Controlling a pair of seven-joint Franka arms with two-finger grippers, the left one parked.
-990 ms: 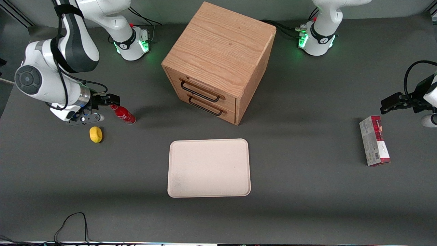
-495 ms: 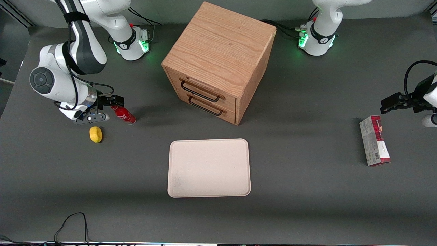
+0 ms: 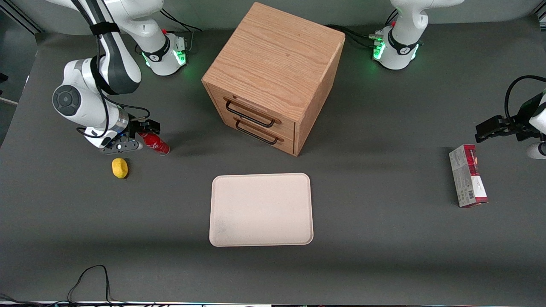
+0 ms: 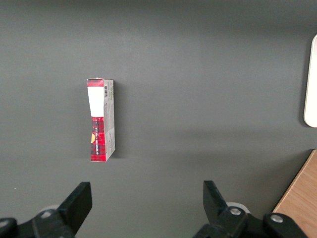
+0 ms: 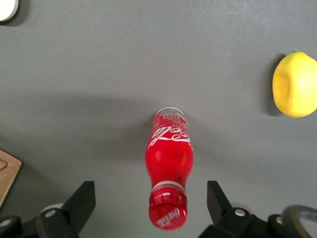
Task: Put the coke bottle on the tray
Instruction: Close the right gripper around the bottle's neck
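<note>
While my pincer (image 3: 143, 135) hangs at the upper left of the front frame, I see its fingers (image 5: 81, 203) spread wide apart, one to each side of the coke bottle (image 5: 168, 186) and touching nothing. That red bottle (image 3: 154, 143) stands on the grey tabletop (image 3: 384, 238) with its cap directly under the pincer. A yellow lemon (image 3: 120, 167) sits near the bottle, a little closer to the front camera. The cream tray (image 3: 261, 209) lies bare at the centre of the front frame, well apart from the bottle and nearer the camera than the wooden drawer cabinet (image 3: 273, 76). A red-and-grey carton (image 3: 468, 175) lies at the right of that frame, toward the parked arm's end of the tabletop.
</note>
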